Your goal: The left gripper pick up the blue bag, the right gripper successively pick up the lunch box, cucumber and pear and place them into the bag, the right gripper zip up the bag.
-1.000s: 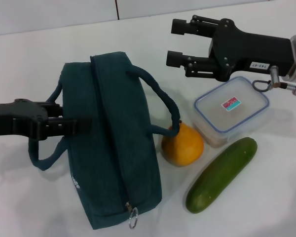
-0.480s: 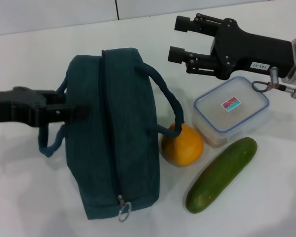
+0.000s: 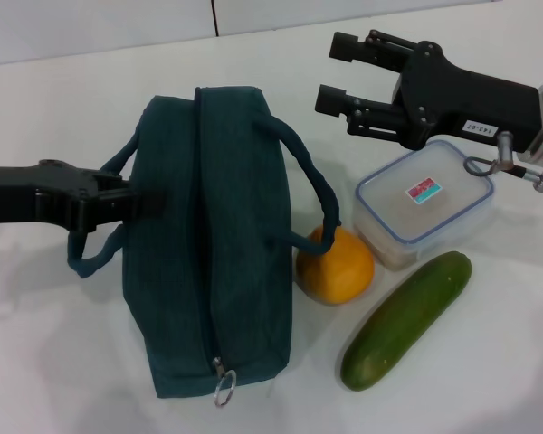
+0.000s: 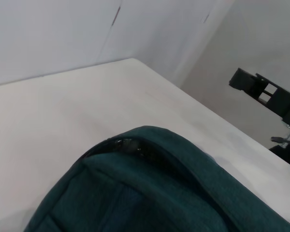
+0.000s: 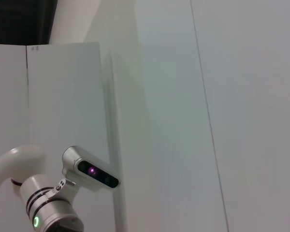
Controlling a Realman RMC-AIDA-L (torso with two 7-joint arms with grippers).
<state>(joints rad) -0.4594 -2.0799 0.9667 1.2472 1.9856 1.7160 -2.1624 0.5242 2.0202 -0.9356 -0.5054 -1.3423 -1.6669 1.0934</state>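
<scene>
1. Head view: the left claw (image 3: 131, 201) reaches in from the left and meets the blue bag (image 3: 213, 244) at its left side, by the left handle. Its fingertips are lost against the dark fabric, so whether they have closed on the handle cannot be told. The bag stands on the white worktop (image 3: 54, 362), its zip open along the top and the ring pull at the near end.

2. Head view: the right claw (image 3: 339, 70) hangs over the far right of the worktop with its fingers well apart and nothing between them, just beyond the lunch box (image 3: 425, 203). The pear (image 3: 335, 264) touches the bag's right handle; the cucumber (image 3: 407, 318) lies at an angle near the lunch box. None of the three is in the bag. Judged from this, the task is at its first step; loading and zipping remain. The zip is already open for loading.

3. Left wrist view: the bag's top edge and zip fill the foreground, with the right claw (image 4: 268, 94) far off and bare worktop between.

4. Right wrist view: only white wall panels and the left arm's silver wrist (image 5: 50, 212) with its green light; no task item shows.
</scene>
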